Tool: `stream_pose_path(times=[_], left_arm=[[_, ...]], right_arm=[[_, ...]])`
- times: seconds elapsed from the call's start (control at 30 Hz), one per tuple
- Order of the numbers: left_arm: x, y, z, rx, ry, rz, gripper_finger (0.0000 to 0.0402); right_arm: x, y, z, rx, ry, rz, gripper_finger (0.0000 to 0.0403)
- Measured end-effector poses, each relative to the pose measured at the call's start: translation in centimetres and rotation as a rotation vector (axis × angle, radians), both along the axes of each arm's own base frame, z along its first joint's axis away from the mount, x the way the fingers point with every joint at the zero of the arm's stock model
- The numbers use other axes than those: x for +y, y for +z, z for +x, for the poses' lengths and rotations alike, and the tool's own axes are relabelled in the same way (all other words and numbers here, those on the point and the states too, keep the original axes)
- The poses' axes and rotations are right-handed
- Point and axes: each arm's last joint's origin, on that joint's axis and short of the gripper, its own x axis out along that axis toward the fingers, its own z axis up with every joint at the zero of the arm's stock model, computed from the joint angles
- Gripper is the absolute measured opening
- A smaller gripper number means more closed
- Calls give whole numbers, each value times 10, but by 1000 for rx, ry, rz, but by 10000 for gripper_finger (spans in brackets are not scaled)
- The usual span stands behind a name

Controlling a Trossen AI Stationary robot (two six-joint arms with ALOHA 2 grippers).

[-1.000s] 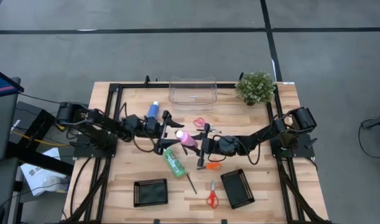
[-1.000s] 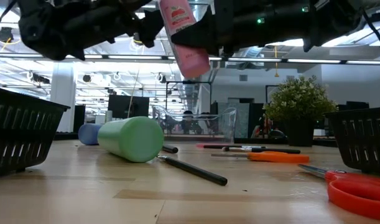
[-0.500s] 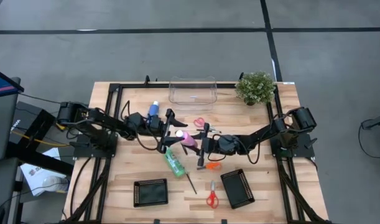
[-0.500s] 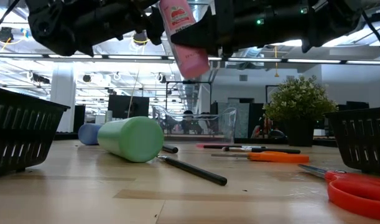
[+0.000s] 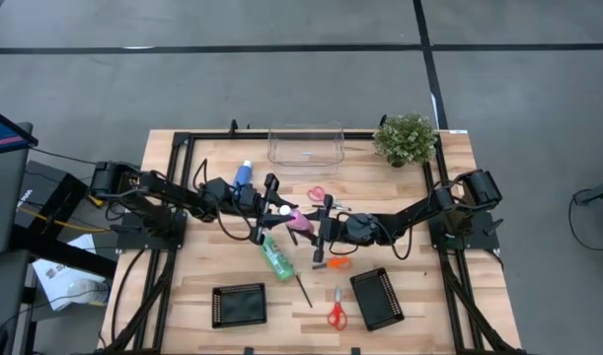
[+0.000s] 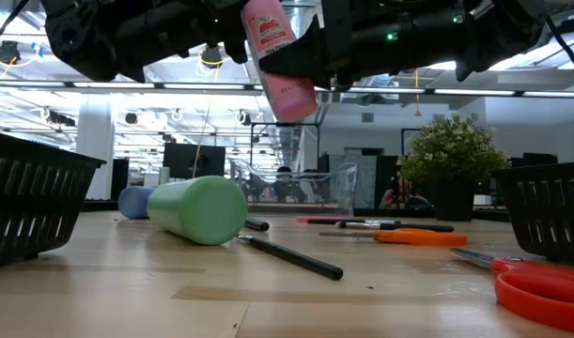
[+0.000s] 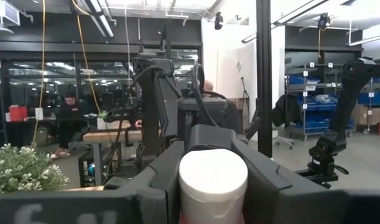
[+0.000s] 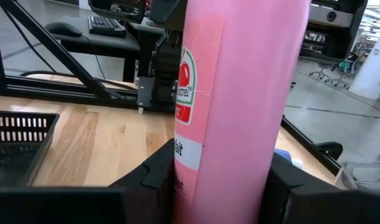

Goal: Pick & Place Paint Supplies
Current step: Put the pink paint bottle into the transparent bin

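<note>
I see both grippers meeting above table (image 5: 183, 286) centre, left gripper (image 5: 277, 208) and right gripper (image 5: 313, 229) at opposite ends of raised bottle (image 5: 295, 221). Second bottle (image 5: 275, 257) lying just below them, brush (image 5: 302, 289) beside it. Third bottle (image 5: 243, 174) behind left arm. Clear bin (image 5: 305, 144) at far edge, plant (image 5: 405, 138) right of it. Two baskets (image 5: 239, 305) near front edge, scissors (image 5: 337, 310) between them.

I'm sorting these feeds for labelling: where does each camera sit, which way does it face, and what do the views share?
High view: overhead, straight down; both arms meet at the pink bottle.
Low view: table height, facing the room; arms overhead, green bottle lying.
Left wrist view: past the left claw at the bottle's white cap.
Right wrist view: past the right claw, shut on the pink bottle.
All four views share the pink bottle.
</note>
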Motion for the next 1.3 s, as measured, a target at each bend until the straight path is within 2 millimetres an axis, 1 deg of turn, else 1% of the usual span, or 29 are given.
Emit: stream_pose_path(times=[0.2,0.27,0.4,0.47,0.53,0.7,0.87,0.97,1.07,1.2,1.3], left_arm=[[0,0,0,1,-1,1,104],[0,0,0,2,-2,1,104],[0,-3,1,25,-8,10,104],[0,-6,2,55,-8,12,104],[2,-8,2,69,-2,13,104],[6,-10,2,91,-12,18,104],[15,-10,0,127,-6,20,104],[21,-5,-1,157,11,28,104],[26,3,-6,146,53,56,104],[35,24,-15,85,135,109,104],[41,29,-20,103,146,108,104]], right_arm=[[0,0,0,-2,1,-3,140],[0,0,0,-2,1,-4,166],[1,1,0,-12,16,-5,236],[1,4,1,-27,19,1,259],[2,4,0,-27,18,4,270],[6,-1,-1,16,16,15,276],[11,-11,-4,115,11,48,277],[14,-18,-7,193,4,69,278],[15,-24,-14,302,11,88,278],[19,-17,-26,398,41,79,278],[19,-5,-38,396,49,63,278]])
